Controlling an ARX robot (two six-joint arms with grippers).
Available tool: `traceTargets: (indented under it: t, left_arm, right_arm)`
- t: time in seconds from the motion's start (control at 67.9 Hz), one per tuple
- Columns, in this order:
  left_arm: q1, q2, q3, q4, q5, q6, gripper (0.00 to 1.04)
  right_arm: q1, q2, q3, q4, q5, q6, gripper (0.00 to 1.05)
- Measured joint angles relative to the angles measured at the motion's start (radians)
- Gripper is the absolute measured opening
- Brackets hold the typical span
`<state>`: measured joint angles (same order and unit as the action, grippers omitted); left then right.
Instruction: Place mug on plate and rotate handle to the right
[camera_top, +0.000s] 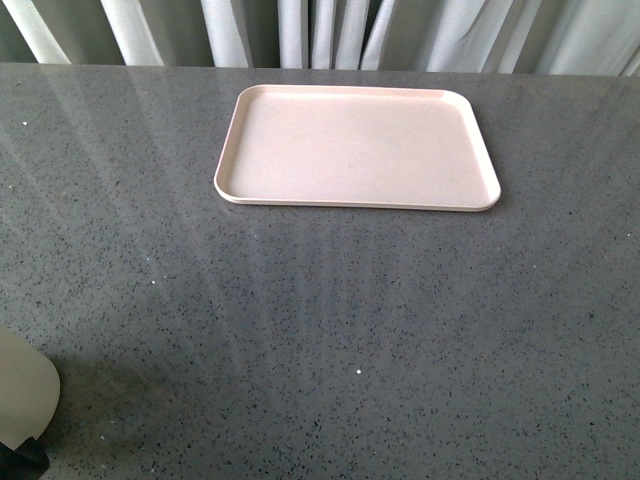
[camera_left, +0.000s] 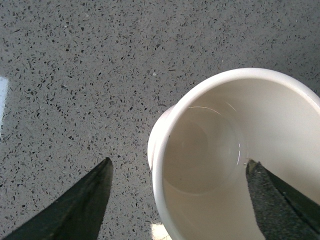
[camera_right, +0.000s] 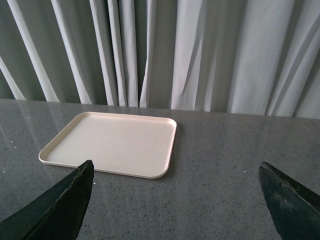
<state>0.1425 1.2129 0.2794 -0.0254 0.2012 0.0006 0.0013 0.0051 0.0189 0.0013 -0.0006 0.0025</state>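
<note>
The cream-white mug (camera_left: 210, 150) stands upright on the grey table, seen from above with its mouth empty. Only part of its side shows at the front view's bottom left corner (camera_top: 22, 392). My left gripper (camera_left: 178, 161) is open and straddles the mug's wall: one finger (camera_left: 280, 197) is over the mouth, the other (camera_left: 82, 205) is outside over the table. The handle and the smiley face are hidden. The pale pink plate (camera_top: 355, 150) lies empty at the far middle of the table. My right gripper (camera_right: 175, 167) is open and empty, above the table short of the plate (camera_right: 110, 142).
A speckled grey table (camera_top: 350, 330) carries everything. White pleated curtains (camera_right: 165, 50) hang behind its far edge. A small black shape (camera_top: 25, 460) shows under the mug at the front view's bottom left; I cannot tell what it is.
</note>
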Motion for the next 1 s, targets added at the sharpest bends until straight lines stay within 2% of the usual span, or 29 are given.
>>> traceTargets:
  t: [0.044, 0.133, 0.162, 0.471, 0.619, 0.736, 0.898, 1.002]
  left_arm:
    - [-0.008, 0.003, 0.0, 0.001, -0.005, -0.001, 0.72]
    - [-0.033, 0.005, -0.002, 0.001, -0.019, -0.004, 0.58]
    - [-0.045, 0.005, -0.002, 0.002, -0.022, -0.007, 0.5]
    - [-0.113, -0.038, -0.002, -0.042, -0.069, -0.025, 0.03]
    - [-0.151, -0.102, 0.0, -0.113, -0.092, -0.04, 0.02]
    - [-0.218, -0.175, 0.042, -0.207, -0.118, -0.071, 0.02]
    - [-0.351, -0.156, 0.177, -0.264, -0.166, -0.151, 0.02]
    - [-0.452, -0.041, 0.307, -0.256, -0.19, -0.237, 0.02]
  right_arm:
    - [0.0, 0.0, 0.0, 0.0, 0.0, 0.0, 0.96]
    - [0.0, 0.0, 0.0, 0.0, 0.0, 0.0, 0.96]
    - [0.0, 0.0, 0.0, 0.0, 0.0, 0.0, 0.96]
    - [0.0, 0.0, 0.0, 0.0, 0.0, 0.0, 0.96]
    - [0.0, 0.0, 0.0, 0.0, 0.0, 0.0, 0.96]
    - [0.0, 0.0, 0.0, 0.0, 0.0, 0.0, 0.96]
    - [0.0, 0.0, 0.0, 0.0, 0.0, 0.0, 0.96]
    - [0.0, 0.0, 0.0, 0.0, 0.0, 0.0, 0.96]
